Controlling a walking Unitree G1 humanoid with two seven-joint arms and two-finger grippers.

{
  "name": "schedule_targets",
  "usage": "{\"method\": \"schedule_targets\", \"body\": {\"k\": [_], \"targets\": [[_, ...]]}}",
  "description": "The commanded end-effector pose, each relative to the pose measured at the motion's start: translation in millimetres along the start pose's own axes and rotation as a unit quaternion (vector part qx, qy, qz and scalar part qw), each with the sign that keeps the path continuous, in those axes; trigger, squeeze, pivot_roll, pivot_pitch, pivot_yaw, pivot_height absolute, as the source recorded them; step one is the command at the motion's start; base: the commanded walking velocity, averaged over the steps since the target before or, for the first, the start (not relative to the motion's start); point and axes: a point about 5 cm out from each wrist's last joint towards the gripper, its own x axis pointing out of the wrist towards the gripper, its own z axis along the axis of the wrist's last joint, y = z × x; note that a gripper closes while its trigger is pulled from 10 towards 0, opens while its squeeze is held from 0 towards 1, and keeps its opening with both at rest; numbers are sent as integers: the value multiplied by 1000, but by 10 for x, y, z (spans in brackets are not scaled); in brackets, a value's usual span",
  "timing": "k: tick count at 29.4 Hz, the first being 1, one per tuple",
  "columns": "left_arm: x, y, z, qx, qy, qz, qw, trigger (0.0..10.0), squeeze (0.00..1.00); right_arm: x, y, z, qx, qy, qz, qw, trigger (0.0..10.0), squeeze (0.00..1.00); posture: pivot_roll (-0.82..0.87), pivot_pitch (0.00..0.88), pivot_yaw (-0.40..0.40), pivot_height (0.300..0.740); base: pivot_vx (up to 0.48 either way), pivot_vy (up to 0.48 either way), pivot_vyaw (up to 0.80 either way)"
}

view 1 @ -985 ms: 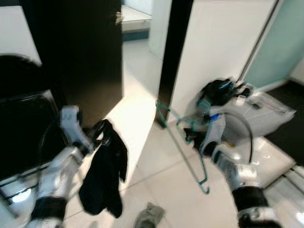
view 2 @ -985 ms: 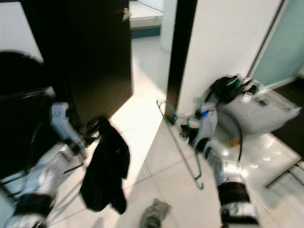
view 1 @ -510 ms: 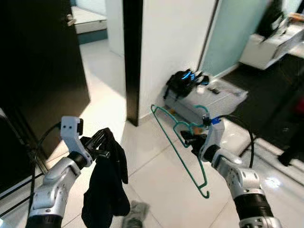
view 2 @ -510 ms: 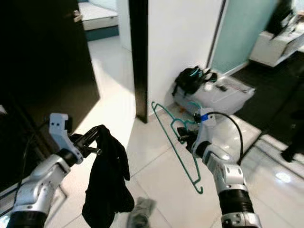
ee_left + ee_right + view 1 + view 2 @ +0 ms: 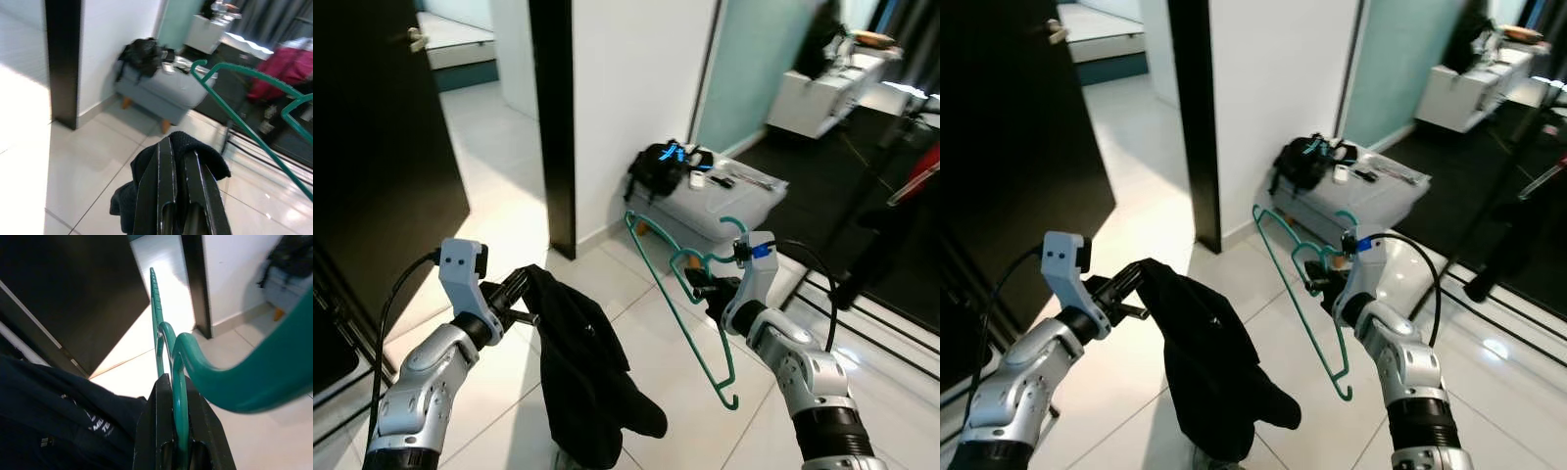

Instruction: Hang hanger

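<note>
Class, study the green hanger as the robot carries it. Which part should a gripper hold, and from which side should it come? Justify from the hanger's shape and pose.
Probably the neck, just below the hook, where the right gripper is shut on the green hanger. There the wires meet in a narrow stem that two fingers can close across. The hanger hangs tilted, its frame reaching out to the robot's left and down, so coming from the robot's right avoids the wide frame and leaves the hook free.

Head stereo pair: high, angled forward and down over the tiled floor (image 5: pixel 636 352), both eyes sharing the grey ottoman (image 5: pixel 1351 201). Wrist cameras: close, sighting along their jaws; the left one also takes in that ottoman.
</note>
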Motion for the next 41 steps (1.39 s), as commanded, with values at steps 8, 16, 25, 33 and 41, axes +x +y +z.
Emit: {"method": "schedule_targets", "body": {"k": [8,16,25,33,41], "targets": [[28,-34,26,2,0,-7,1000,10000,0,-13,-44,5,8,0,-9,1000,10000,0,-27,0,-40,740,0,-473,0],[33,-37,34,2,1,-6,1000,10000,0,-2,-37,13,10,-3,-7,1000,10000,0,-19,0,-46,740,0,-480,0],[42,-29,47,-1,-2,-1,1000,10000,0,3,-25,12,6,-1,3,1000,10000,0,-21,0,-47,740,0,-379,-356],[57,5,105,3,-16,14,1000,10000,0,2,-8,3,-3,4,13,1000,10000,0,-21,0,-54,740,0,0,-800],[156,-56,384,13,-70,18,997,10000,0,-2,8,8,-5,-1,25,1000,10000,0,-20,0,-53,740,0,0,-800]]}}
